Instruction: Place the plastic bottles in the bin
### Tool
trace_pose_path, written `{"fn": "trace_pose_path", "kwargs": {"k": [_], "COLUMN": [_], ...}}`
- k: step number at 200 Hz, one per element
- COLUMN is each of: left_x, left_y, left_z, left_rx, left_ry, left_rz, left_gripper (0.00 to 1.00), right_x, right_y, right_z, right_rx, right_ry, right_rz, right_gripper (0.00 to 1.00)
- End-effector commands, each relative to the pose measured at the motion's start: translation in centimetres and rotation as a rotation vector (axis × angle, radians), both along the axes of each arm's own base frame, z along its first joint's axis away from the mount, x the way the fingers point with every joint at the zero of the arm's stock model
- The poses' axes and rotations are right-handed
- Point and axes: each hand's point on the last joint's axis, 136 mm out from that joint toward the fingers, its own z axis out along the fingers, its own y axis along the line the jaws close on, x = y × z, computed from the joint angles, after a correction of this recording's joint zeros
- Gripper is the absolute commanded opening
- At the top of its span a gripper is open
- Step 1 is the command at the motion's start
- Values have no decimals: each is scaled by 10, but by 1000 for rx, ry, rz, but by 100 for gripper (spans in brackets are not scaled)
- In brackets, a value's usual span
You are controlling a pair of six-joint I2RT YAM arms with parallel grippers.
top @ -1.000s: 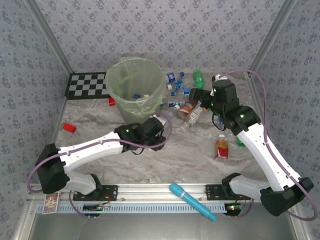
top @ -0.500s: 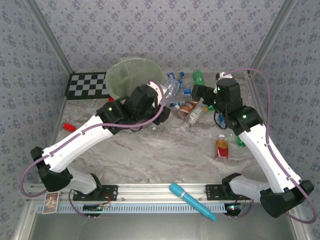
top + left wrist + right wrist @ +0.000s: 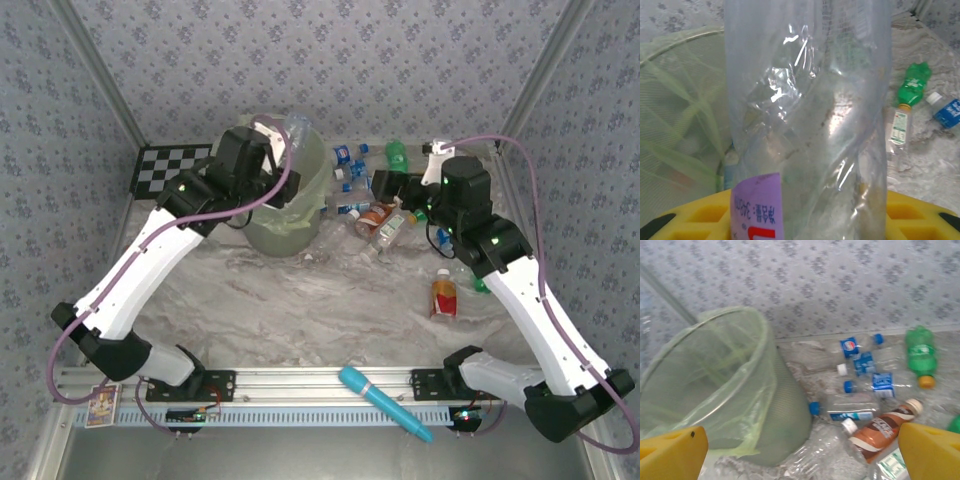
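Since a second ago the left arm has swung up from the near side of the bin (image 3: 292,226) and now reaches over it, while the right arm has barely shifted. The left gripper (image 3: 280,140) is pinching a clear bottle (image 3: 297,126). In the left wrist view that bottle (image 3: 810,125) stands upright between the yellow fingers (image 3: 920,216), with a purple label low on its near side. It seems to hang above the far right part of the bin's rim, though the overhead view does not settle whether it is over the opening or just outside it.

The bin sits at the far left of the table (image 3: 330,300), its thin liner folded over the rim (image 3: 722,405). The right gripper (image 3: 380,187) hovers to the right of the bin with its yellow fingers (image 3: 670,456) spread wide and nothing between them.

Most of the other bottles lie in a loose cluster between the bin and the right gripper:
- a green bottle (image 3: 397,155) at the far right of the cluster;
- a brown bottle (image 3: 885,429) nearer;
- several clear ones with blue labels and caps.

One bottle with an orange label (image 3: 443,297) lies apart, nearer on the right. A cyan stick (image 3: 385,403) rests on the near rail.
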Motion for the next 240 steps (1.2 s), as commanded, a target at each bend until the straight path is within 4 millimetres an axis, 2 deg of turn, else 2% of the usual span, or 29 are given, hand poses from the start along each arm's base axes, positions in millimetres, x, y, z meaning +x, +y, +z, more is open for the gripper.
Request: {"fn": "trace_pose_path", "kwargs": {"k": [1, 27, 87, 95, 99, 161, 173, 199, 227, 240], "left_x": [9, 24, 58, 61, 63, 77, 77, 77, 76, 73], "left_y": [11, 19, 27, 27, 27, 30, 30, 30, 31, 31], "left_z": [9, 4, -11, -18, -10, -25, -26, -28, -24, -19], "left_rx": [3, 17, 73, 82, 72, 104, 107, 110, 93, 80], "left_ry": [-14, 2, 49, 67, 53, 121, 132, 143, 140, 135], "left_rz": [1, 22, 67, 71, 76, 127, 127, 133, 142, 139], "left_gripper": [47, 47, 48, 48, 48, 50, 53, 71, 99, 100], "right_x": [-17, -21, -25, -26, -27, -32, -33, -34, -33, -32], "right_y": [22, 27, 19, 17, 17, 2, -1, -2, -2, -2], "right_z": [22, 20, 15, 15, 15, 10, 9, 8, 3, -1], "right_rx": [5, -9, -36, -40, -41, -63, -64, -64, -70, -71], "right_ry": [-89, -90, -85, -88, -88, -96, -96, -95, -78, -71], "right_rz": [139, 158, 136, 132, 131, 78, 69, 67, 69, 69], "right_gripper": [100, 100, 100, 100, 100, 100, 100, 100, 100, 100]}}
